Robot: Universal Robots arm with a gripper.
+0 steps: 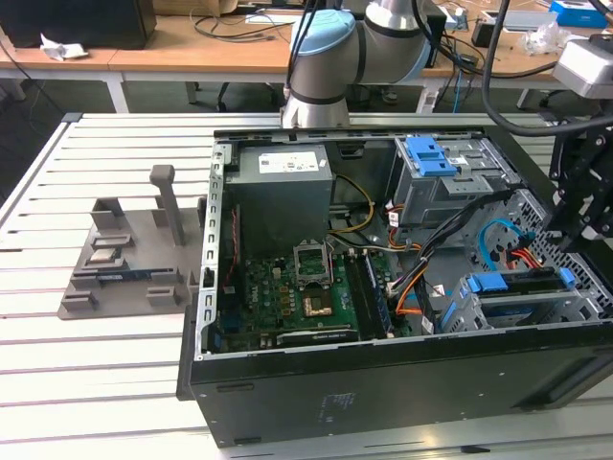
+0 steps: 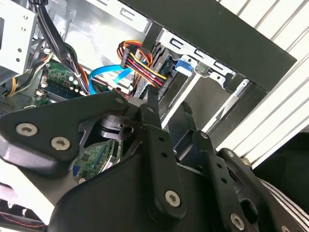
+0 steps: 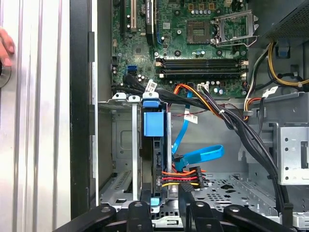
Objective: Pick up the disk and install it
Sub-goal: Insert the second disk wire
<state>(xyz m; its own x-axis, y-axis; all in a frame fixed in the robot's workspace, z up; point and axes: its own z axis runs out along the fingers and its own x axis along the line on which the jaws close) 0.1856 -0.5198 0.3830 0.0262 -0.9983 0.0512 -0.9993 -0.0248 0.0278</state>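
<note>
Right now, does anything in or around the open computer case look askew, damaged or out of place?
Mostly no: the disk sits on edge in the drive cage, cables attached. One oddity: a person's hand rests on the slatted table beside the case.

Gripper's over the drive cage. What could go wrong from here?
1. The orange-red power cable and blue data cable run right beside the disk; the open gripper could snag them coming down.
2. The disk stands on edge between the drive cage rails, so a slightly offset finger may hit metal.
</note>
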